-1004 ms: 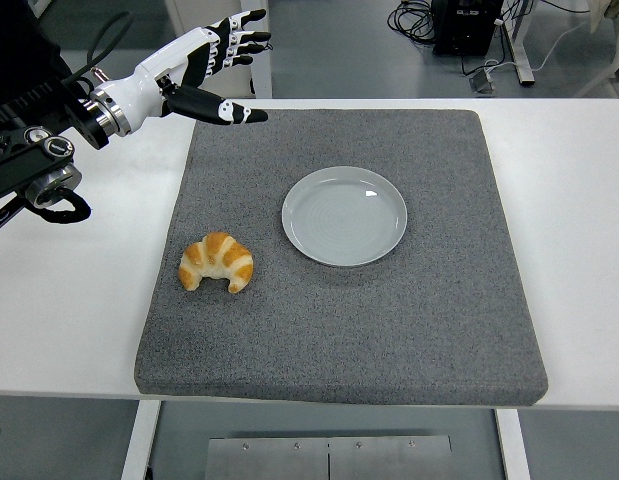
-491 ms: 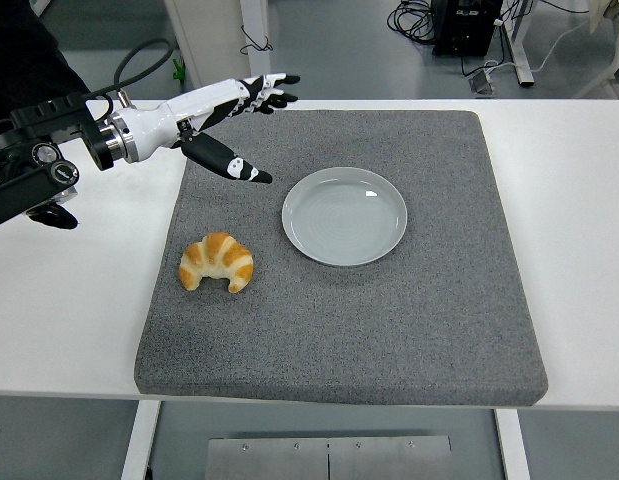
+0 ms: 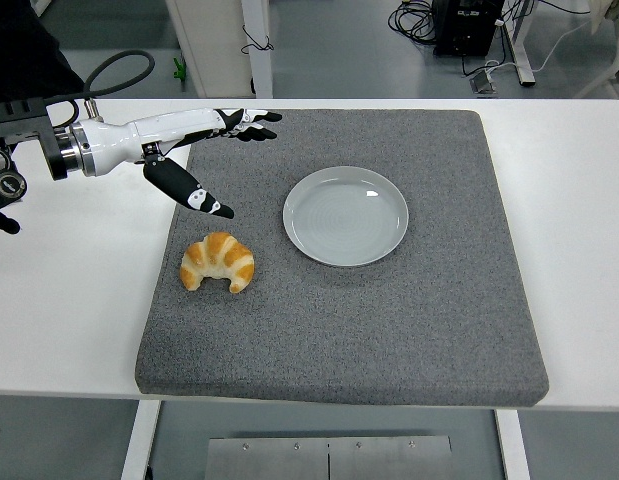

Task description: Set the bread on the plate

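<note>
Since half a second ago the left hand [image 3: 194, 150] has dropped lower and drawn back toward the left side of the mat, so that its thumb now points down at the croissant instead of reaching out toward the plate. Its fingers [image 3: 251, 125] are stretched out flat and spread over the mat's far left corner, and the thumb [image 3: 189, 190] splays away from them toward the near side; the hand holds nothing. The croissant [image 3: 218, 262] lies on the gray mat [image 3: 389, 320] near its left edge, just below the thumb tip and not touched by it. The round pale plate [image 3: 345, 215] sits on the mat to the right of the croissant, a little farther from the robot, with nothing on it, and bread and plate are apart. The mat rests on the white table [image 3: 569, 200]. Neither croissant nor plate has shifted. The right arm does not show.
</note>
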Tool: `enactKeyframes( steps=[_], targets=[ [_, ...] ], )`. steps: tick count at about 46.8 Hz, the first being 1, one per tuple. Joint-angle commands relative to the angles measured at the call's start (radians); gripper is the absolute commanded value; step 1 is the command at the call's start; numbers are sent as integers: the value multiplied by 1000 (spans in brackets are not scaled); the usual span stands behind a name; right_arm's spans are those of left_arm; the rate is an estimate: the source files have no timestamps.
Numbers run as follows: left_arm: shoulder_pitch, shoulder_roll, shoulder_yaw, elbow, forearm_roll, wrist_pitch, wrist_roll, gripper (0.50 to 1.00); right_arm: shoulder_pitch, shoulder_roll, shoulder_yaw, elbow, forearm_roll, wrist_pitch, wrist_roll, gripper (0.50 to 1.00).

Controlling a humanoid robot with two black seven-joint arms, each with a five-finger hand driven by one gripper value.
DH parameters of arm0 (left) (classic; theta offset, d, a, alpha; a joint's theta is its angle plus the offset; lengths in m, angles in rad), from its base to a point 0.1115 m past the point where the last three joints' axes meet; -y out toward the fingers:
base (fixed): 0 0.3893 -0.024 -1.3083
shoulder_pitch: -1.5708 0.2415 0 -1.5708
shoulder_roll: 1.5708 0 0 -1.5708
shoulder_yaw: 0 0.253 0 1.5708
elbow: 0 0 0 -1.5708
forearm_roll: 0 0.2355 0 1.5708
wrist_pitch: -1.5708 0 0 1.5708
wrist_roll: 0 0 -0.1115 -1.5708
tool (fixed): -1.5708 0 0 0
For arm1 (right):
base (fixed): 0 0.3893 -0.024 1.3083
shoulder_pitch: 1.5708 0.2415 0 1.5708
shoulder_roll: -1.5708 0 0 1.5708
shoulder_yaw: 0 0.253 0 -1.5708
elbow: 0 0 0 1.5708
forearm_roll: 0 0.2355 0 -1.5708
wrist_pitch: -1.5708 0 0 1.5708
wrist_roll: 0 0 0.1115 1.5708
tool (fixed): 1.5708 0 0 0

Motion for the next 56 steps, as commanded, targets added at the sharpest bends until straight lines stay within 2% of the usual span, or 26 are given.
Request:
enactKeyframes(
  steps=[1,5,11,16,29,41,56],
  targets=[
    [8,17,2,3,35,-2,-46,942,0,0,0,0,1,0,0,1000],
    [9,15,5,17,52,-2,-69,942,0,0,0,0,-1,0,0,1000],
    [12,6,5,66,56,-9,-76,940,0,0,0,0,1,0,0,1000],
    [12,-6,5,109,56,-49,-87,939,0,0,0,0,-1,-1,0,1000],
    [28,1,6,115,124,-92,-109,937,0,0,0,0,-1,0,0,1000],
    [86,17,5,115,205,-91,-119,937,0,0,0,0,-1,0,0,1000],
    [112,3,6,115,248,-72,-113,916,0,0,0,0,1,0,0,1000]
  ],
)
